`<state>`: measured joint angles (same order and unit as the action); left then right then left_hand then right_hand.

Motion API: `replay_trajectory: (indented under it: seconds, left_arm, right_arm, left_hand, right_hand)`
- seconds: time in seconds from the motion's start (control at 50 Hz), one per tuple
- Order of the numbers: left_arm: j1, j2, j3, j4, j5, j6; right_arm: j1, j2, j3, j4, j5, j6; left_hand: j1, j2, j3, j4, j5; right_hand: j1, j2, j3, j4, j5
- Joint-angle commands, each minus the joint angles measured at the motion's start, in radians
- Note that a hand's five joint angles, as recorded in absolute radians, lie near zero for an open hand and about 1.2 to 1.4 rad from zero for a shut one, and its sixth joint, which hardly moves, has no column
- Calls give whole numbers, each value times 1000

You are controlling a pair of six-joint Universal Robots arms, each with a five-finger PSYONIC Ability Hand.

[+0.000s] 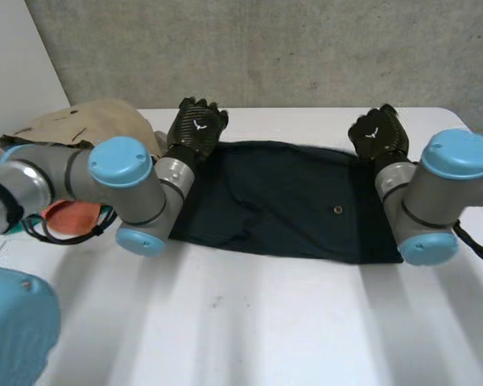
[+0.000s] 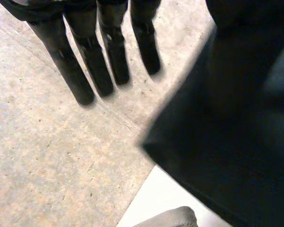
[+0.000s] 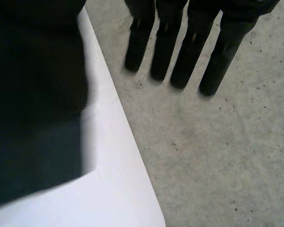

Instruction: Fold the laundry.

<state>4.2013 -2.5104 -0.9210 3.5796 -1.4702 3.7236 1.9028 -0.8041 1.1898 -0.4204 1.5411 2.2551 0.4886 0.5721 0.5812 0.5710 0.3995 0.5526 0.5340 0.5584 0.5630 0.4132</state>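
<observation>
A white table is standing under everything. A dark cloth is stretched between both hands above its far half. A beige heap of fabric is sitting at the table's far left. The left hand is sitting at the dark cloth's far left corner, its fingers stretching straight and grasping the cloth. The right hand is at the far right corner, its fingers likewise straight and holding the cloth. Something orange is lying under the left arm. A small round stud is showing on the dark cloth's right part.

On my feed: a white tabletop before a grey concrete wall, an orange object near its left edge.
</observation>
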Motion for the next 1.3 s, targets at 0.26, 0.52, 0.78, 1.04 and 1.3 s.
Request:
replay_trajectory:
  seconds: [0.26,0.52,0.78,1.04,1.3]
  left_arm:
    - [-32,272,-358,41,-10,-73]
    - [-30,320,-461,33,-18,-156]
    - [-29,455,-550,30,-18,-160]
    - [-17,513,-624,27,-16,-275]
    - [-7,576,-683,27,-10,-300]
  right_arm:
    - [-77,-274,278,486,-122,354]
    - [-116,-195,358,356,-99,299]
    - [-245,-406,442,246,2,-84]
    - [47,-366,314,201,-96,-34]
    - [-56,-397,376,279,-39,359]
  left_hand:
    - [-314,-398,-407,-396,-399]
    - [-314,-398,-407,-396,-399]
    - [-314,-398,-407,-396,-399]
    - [-314,-398,-407,-396,-399]
    - [-314,-398,-407,-396,-399]
  right_hand:
    - [-378,-360,-384,-389,-413]
    - [842,861,836,832,807]
    - [844,862,838,833,809]
    - [844,862,838,833,809]
    - [-378,-360,-384,-389,-413]
